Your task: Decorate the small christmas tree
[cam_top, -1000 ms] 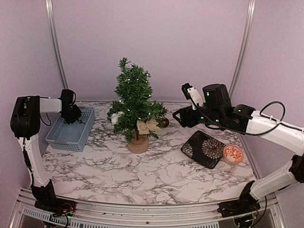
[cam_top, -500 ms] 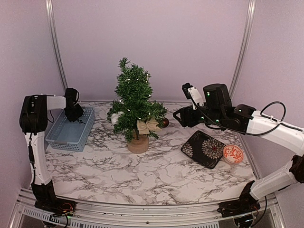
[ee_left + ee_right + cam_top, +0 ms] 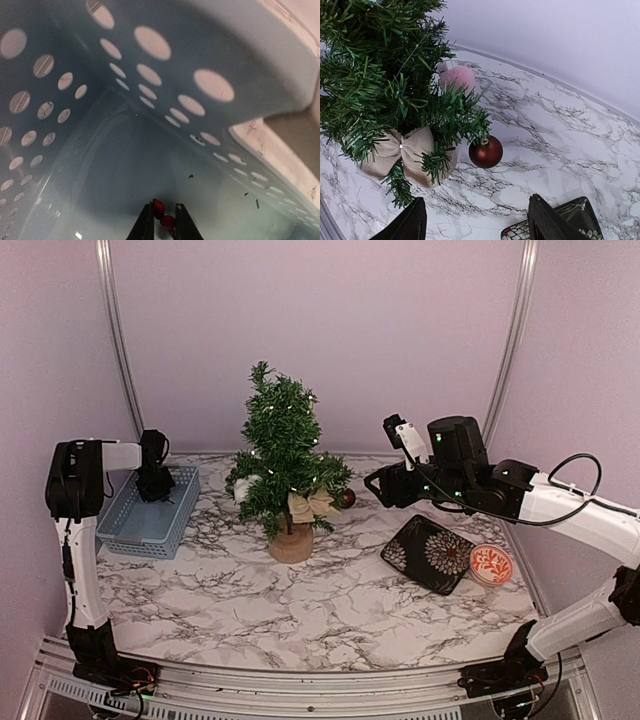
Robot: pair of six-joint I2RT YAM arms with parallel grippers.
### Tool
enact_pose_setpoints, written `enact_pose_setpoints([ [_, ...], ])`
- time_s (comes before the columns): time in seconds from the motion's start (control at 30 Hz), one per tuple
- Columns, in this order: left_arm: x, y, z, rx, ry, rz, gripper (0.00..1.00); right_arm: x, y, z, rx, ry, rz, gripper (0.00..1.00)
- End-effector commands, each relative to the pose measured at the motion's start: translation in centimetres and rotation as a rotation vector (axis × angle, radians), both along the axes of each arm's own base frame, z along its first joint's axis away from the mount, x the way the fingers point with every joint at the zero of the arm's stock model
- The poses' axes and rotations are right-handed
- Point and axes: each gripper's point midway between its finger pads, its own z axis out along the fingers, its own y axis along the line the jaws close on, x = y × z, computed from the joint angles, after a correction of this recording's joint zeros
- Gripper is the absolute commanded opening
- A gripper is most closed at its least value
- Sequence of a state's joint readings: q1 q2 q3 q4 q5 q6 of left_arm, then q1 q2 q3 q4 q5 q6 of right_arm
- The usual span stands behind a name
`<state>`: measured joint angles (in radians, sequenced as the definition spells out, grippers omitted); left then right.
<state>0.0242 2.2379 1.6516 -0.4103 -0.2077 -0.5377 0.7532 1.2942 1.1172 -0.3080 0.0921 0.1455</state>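
Observation:
The small christmas tree (image 3: 285, 455) stands mid-table on its wooden stump (image 3: 291, 543). It carries a beige bow (image 3: 402, 152), a dark red ball (image 3: 485, 152) and a pink pompom (image 3: 457, 76). My left gripper (image 3: 153, 485) reaches down into the blue basket (image 3: 150, 525). In the left wrist view its jaws (image 3: 164, 220) are drawn in on a small pair of red berries (image 3: 158, 205) near the basket floor. My right gripper (image 3: 477, 220) hangs open to the right of the tree (image 3: 380, 75), a short way from the red ball, holding nothing.
A black patterned plate (image 3: 430, 553) and a small orange dish (image 3: 490, 564) lie on the marble table (image 3: 330, 610) at the right. The perforated basket wall (image 3: 150, 65) surrounds the left gripper closely. A white ornament (image 3: 242, 490) hangs on the tree's left side.
My left gripper shifted a little right and lower into the basket and its jaws narrowed around the red berries. The right arm has not moved.

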Motion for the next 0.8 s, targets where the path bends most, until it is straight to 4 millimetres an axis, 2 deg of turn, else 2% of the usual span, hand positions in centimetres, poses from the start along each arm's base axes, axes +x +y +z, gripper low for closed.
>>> enact_pose_setpoints([
  [0.0, -3.3, -0.1, 0.9, 0.062, 0.117, -0.104, 0.13, 0.5, 0.1, 0.8, 0.013, -0.018, -0.006, 0.67],
  [0.13, -4.9, -1.4, 1.4, 0.071, 0.161, -0.249, 0.09, 0.4, 0.2, 0.9, 0.022, -0.022, -0.002, 0.67],
  [0.2, -5.9, -4.0, 1.4, 0.058, 0.177, -0.362, 0.08, 0.3, 0.2, 0.9, 0.026, -0.021, 0.000, 0.67],
  [0.27, -7.1, -5.3, 1.2, 0.041, 0.196, -0.434, 0.09, 0.3, 0.2, 0.9, 0.032, -0.022, 0.003, 0.67],
  [0.43, -9.6, -6.4, 0.6, -0.028, 0.298, -0.485, 0.15, -0.1, 0.3, 1.1, 0.048, -0.019, 0.014, 0.67],
  [0.63, -9.1, -5.6, 2.1, 0.003, 0.309, -0.460, 0.29, -0.4, -0.1, 1.4, 0.064, -0.015, 0.007, 0.67],
  [0.77, -8.3, -5.9, 2.2, -0.015, 0.303, -0.449, 0.30, -0.6, -0.1, 1.4, 0.071, -0.011, 0.006, 0.67],
])
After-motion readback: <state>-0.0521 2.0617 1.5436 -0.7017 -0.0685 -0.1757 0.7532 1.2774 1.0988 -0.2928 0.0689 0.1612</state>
